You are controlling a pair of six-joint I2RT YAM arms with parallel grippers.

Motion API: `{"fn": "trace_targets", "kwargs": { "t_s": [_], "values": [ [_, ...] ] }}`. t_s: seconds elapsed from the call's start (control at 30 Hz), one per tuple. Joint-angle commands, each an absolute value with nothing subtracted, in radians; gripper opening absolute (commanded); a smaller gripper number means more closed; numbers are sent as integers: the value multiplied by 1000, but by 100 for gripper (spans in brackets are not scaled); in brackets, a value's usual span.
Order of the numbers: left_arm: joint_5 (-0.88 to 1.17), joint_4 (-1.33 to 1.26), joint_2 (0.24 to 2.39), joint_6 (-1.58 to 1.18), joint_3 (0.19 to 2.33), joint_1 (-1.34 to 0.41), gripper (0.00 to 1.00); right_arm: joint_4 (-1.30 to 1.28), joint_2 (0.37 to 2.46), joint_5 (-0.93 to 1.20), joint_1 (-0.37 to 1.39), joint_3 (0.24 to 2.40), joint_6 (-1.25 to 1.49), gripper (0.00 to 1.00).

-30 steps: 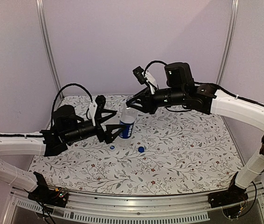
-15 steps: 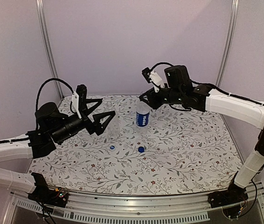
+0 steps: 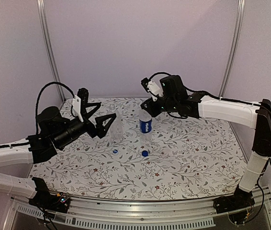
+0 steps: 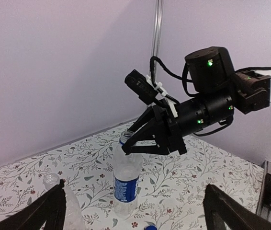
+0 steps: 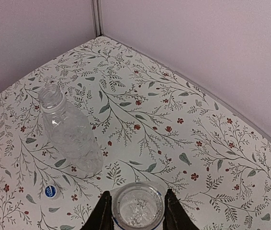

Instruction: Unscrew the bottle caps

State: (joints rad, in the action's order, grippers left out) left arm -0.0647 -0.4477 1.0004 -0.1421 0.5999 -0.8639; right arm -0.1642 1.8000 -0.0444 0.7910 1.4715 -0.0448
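Right, the left hand [image 3: 107, 110] is released, its two black fingers spread wide and nothing between them as it hangs over the left side of the flowered desk [image 3: 197, 158]. Just off one fingertip stands the plain bottle [image 3: 118, 130], upright with its mouth uncovered; whether that finger brushes it I cannot tell. Across the way the right hand [image 4: 126, 148] is clenched on the neck of the labelled bottle [image 3: 145, 124], one finger on each side of the rim. From the right wrist camera you look straight down into that bottle's bare mouth. The labelled bottle is upright near the middle of the desk, toward the back, blue label facing the front; whether its base rests on the cloth or hangs just above it is hard to judge. Both caps lie on the desk, off their bottles: the first blue cap [image 3: 115, 151] lies in front of the plain bottle, and the second blue cap [image 3: 145, 153] lies in front of the labelled one. The two caps are apart from each other, and neither is touched by a hand.
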Motion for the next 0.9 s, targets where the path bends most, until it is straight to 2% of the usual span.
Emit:
{"fn": "trace_targets", "kwargs": {
  "t_s": [0.0,0.13,0.33,0.7,0.87],
  "values": [
    [-81,-446,995,-132,585,-862,100,-93,1815,-56,786,1451,-52,0],
    [-87,-449,996,-131,581,-862,100,-93,1821,-58,786,1437,-56,0],
    [-94,-449,996,-127,579,-863,100,-106,1830,-57,786,1431,-63,6],
    [-107,-449,991,-130,574,-863,100,-157,1856,-47,787,1472,-64,41],
    [-113,-448,987,-131,569,-862,100,-169,1867,-49,784,1496,-65,48]
  ]
}}
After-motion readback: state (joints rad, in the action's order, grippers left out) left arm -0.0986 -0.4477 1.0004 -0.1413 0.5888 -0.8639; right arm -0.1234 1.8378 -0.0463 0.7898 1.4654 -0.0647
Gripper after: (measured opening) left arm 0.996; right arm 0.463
